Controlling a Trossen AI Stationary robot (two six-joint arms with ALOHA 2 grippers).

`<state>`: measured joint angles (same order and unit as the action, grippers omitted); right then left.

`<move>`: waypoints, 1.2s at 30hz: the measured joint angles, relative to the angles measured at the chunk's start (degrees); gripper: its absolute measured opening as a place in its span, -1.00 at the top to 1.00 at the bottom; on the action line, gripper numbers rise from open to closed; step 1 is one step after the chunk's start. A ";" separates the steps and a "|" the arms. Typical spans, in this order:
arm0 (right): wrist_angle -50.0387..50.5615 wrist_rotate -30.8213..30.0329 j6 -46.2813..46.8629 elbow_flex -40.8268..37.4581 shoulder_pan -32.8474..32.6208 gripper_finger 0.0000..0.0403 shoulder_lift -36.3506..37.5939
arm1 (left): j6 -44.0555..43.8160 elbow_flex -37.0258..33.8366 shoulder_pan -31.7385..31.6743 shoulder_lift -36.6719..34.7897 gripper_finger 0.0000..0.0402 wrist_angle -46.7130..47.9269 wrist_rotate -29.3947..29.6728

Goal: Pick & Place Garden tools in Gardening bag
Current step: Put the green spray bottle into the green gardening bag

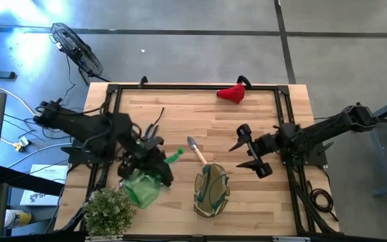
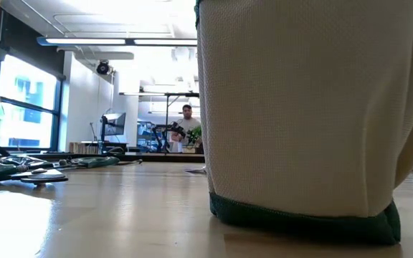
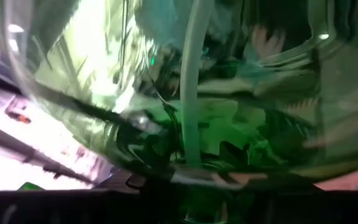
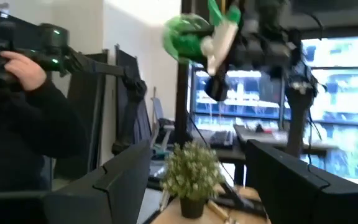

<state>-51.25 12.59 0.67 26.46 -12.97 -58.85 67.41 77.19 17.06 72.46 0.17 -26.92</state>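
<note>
High view, left gripper holding green spray bottle, no readable writing

Bare table at the far middle; potted plant, gardening bag crowding the near edge

left pincer gripping; right pincer (idle) agape

Grey polished concrete floor with dark seam lines surrounds the pale butcher-block wooden table. A black round wire fan stands on the floor beyond the table's far left corner. Tall dark-framed windows glow on one side of the room, and long fluorescent ceiling lights shine above. A person in a dark sleeve stands nearby; another person sits far across the room.
</note>
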 joint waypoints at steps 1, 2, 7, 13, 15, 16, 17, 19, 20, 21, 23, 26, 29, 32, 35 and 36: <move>0.00 0.80 -0.51 0.59 0.00 -0.27 0.00 | -0.39 0.00 -0.58 0.56 0.33 -0.57 -2.17; -0.01 1.48 -0.79 1.28 -0.02 -0.27 -0.06 | -0.39 0.00 -1.23 1.22 0.33 -1.32 -3.46; -1.19 4.07 -0.86 4.70 -0.04 -0.27 -2.99 | -0.19 -0.17 -3.22 5.70 0.33 -5.74 -6.33; -13.06 2.10 -0.94 6.44 -0.04 -0.27 -13.07 | -1.63 -0.17 -3.56 7.69 0.33 -10.95 -8.95; -19.58 2.01 -1.05 6.44 -0.04 -0.27 -16.55 | -1.98 -0.17 -3.56 7.74 0.33 -11.18 -10.37; -23.04 1.96 -1.70 6.44 -0.03 -0.27 -18.08 | -2.40 -0.17 -3.56 7.72 0.33 -11.34 -11.24; -25.70 1.94 -2.53 6.44 0.00 -0.27 -19.27 | -3.03 -0.17 -3.56 7.72 0.33 -11.66 -12.12; -28.43 1.94 -3.79 7.18 0.00 -0.27 -21.51 | -4.51 -0.17 -3.56 7.72 0.33 -12.36 -13.40; -28.32 1.65 -3.89 8.12 0.00 -0.27 -22.41 | -4.71 -0.17 -3.56 7.74 0.33 -12.57 -13.48; -27.96 1.31 -3.87 9.05 0.00 -0.27 -23.39 | -4.70 -0.16 -3.56 8.11 0.33 -12.91 -13.61; -26.30 1.32 -3.67 12.01 0.00 -0.27 -25.78 | -4.77 -0.04 -3.58 8.83 0.33 -12.92 -13.72; -24.83 2.37 -3.48 15.89 -0.21 -0.27 -28.92 | -4.91 -0.15 -3.59 10.44 0.33 -13.34 -14.38; -24.70 2.51 -1.18 18.13 -0.64 -0.27 -29.94 | -4.91 -0.17 -3.59 10.86 0.33 -13.21 -14.99; -24.88 2.91 1.45 19.15 -0.52 -0.27 -29.86 | -6.98 -0.15 -3.59 10.63 0.33 -14.01 -17.03; -22.59 2.54 2.55 19.76 -0.46 -0.27 -29.86 | -7.76 -0.15 -3.57 10.52 0.33 -14.18 -17.84; -21.94 2.56 3.15 19.88 -0.48 -0.27 -29.86 | -7.95 -0.15 -3.56 10.52 0.33 -13.96 -17.78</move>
<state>-73.19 15.15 3.81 46.34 -13.45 -88.71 59.46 77.03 13.50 82.98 -13.79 -44.70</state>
